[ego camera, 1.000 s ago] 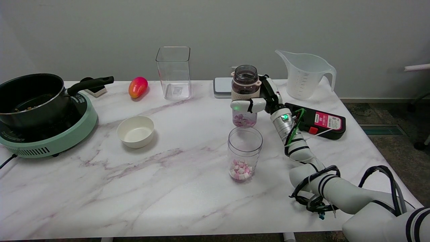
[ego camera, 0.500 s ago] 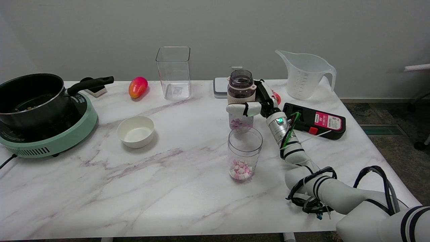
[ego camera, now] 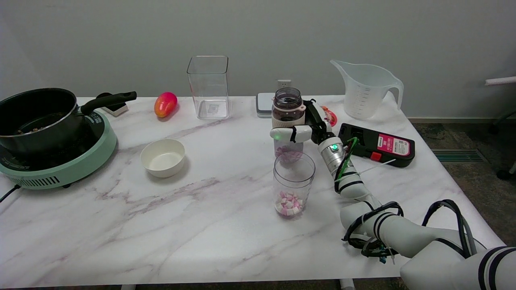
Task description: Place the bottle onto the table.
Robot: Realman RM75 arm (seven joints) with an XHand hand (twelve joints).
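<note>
The bottle [ego camera: 287,121], a clear open-mouthed one with a cream band below its neck and pink and white cubes at its bottom, stands upright just behind the clear tumbler [ego camera: 294,184], its base hidden by the tumbler's rim, so whether it touches the table [ego camera: 209,225] cannot be told. It sits lower and a little further left than half a second ago, and clearly lower than a second ago, when its base hung in the air above the tumbler. The right hand [ego camera: 303,125] grips the bottle around its middle, one white finger wrapped across the front and the black palm against the bottle's right side; the arm has come down and drawn left with it. The tumbler itself, holding a small heap of the same cubes, has not moved. Right of the tumbler and behind the forearm lies a black device with a pink label [ego camera: 378,143], more of it uncovered than before, and a small red thing [ego camera: 331,115] shows just behind the hand. Further back right of the tumbler stands a measuring jug [ego camera: 367,88]. Behind the tumbler, at the table's far edge, are a grey scale [ego camera: 265,105] and a square clear container [ego camera: 208,86]. Left of the tumbler sit a white bowl [ego camera: 163,157], a red-yellow mango [ego camera: 165,104], and a black saucepan [ego camera: 38,117] on a green hot plate [ego camera: 70,161].
</note>
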